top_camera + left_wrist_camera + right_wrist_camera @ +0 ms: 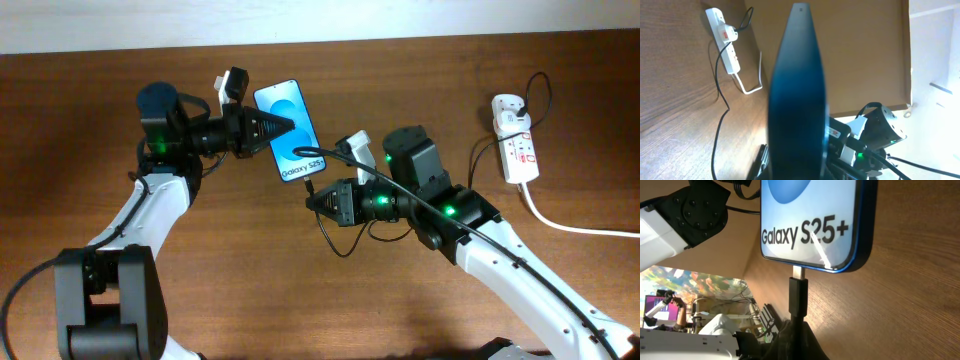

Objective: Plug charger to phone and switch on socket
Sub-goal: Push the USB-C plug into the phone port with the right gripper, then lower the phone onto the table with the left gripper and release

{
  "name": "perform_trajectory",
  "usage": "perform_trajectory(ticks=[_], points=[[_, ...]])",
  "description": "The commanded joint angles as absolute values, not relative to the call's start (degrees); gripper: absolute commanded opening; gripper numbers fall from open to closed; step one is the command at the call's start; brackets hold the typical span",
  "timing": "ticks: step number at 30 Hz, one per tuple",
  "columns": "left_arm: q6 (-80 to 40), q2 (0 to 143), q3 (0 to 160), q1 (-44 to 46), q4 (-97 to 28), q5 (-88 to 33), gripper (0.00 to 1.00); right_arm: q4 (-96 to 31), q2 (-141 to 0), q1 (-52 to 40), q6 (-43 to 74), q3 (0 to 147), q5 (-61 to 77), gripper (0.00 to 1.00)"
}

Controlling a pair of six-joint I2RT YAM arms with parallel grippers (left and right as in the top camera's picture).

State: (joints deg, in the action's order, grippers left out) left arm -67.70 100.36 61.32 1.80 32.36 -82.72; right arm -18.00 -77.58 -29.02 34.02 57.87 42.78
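The phone [290,131] with its blue screen is held off the table by my left gripper [268,128], which is shut on its left long edge. It shows edge-on in the left wrist view [797,90]. My right gripper [312,200] is shut on the charger connector [798,296]. The connector's metal tip touches the phone's bottom edge [812,227] at the port. The thin black cable [335,235] loops under my right arm. The white socket strip [514,145] lies at the far right, and it also shows in the left wrist view [726,40].
The strip's thick white cord [570,225] runs off to the right edge. A thin black cable [719,95] runs from the strip across the wood table [300,300]. A white plug block [507,108] sits at the strip's top end.
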Motion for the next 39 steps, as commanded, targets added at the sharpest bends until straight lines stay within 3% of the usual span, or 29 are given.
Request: perform_trajectory(ticks=[1,13,15,19,21,23,26,28,30,32,36,39], points=[[-65.9,100.5,62.3,2.2,32.7,-84.5,0.0,-17.3,-77.6,-28.8,33.2,59.3,42.8,0.04],[-65.9,100.5,62.3,4.0,32.3,-89.3,0.0,-14.9,-77.6,-28.7,31.3,59.3,36.7,0.05],[-65.9,100.5,62.3,4.0,32.4,-90.1,0.0,-13.8,-77.6,-28.7,31.3,59.3,35.3,0.11],[-63.0,100.5,62.3,4.0,32.5,-87.0,0.0,-14.7,-76.4,-28.8,31.3,59.5,37.5,0.42],[-61.6,100.5,62.3,4.0,32.4,-82.0,0.0,-16.1,-71.7,-28.9,28.4,61.4,38.2,0.5],[-61.6,100.5,62.3,4.0,32.3,-80.0,0.0,-23.0,-66.9,-31.0,25.0,62.1,27.0,0.59],[-61.6,100.5,62.3,4.0,32.2,-79.2,0.0,-29.6,-67.8,-44.8,22.7,62.1,-3.1,0.62],[-61.6,100.5,62.3,4.0,32.2,-79.9,0.0,-29.6,-72.3,-49.6,22.8,62.1,-16.9,0.62],[-61.6,100.5,62.3,4.0,32.2,-81.3,0.0,-29.1,-76.9,-49.9,22.9,62.1,-19.4,0.57],[-61.6,100.5,62.3,4.0,32.2,-81.5,0.0,-28.3,-77.3,-49.9,22.9,62.1,-19.4,0.44],[-60.6,100.5,62.3,4.8,32.3,-84.7,0.0,-23.1,-77.2,-49.8,22.9,62.1,-19.4,0.04],[-60.3,100.5,62.3,7.3,32.2,-88.2,0.0,-15.6,-77.2,-49.8,18.7,62.2,-19.3,0.04]])
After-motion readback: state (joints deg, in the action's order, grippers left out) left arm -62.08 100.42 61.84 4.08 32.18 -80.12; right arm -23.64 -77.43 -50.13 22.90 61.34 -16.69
